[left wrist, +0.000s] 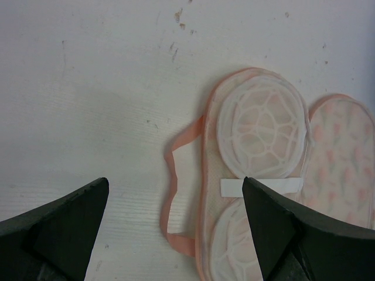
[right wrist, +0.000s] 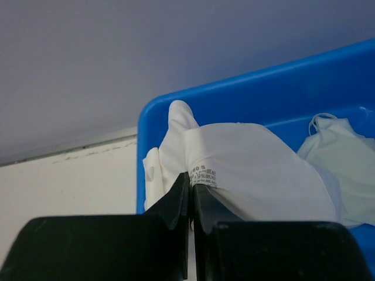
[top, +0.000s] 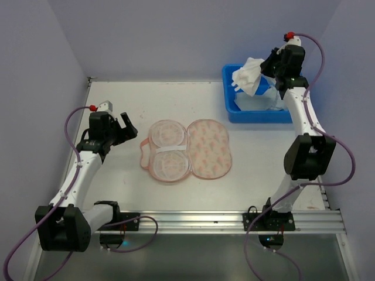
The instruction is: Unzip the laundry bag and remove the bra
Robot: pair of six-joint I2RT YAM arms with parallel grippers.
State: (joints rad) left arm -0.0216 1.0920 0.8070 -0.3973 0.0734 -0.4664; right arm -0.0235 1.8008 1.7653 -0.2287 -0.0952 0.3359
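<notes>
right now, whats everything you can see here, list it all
laundry bag: 1, cream-peach with pink trim and strap, lying opened flat at the middle of the table, mesh-cup half on the left, printed half on the right
bra: 1, white, hanging from the right gripper over the tub
blue tub: 1, blue, far right corner of the table
white cloth: 1, pale white, lying inside the tub
table: 1, off-white, under everything
left gripper: 1, black, open, above the table just left of the bag, holding nothing
right gripper: 1, black, shut on the bra near its label, above the tub
</notes>
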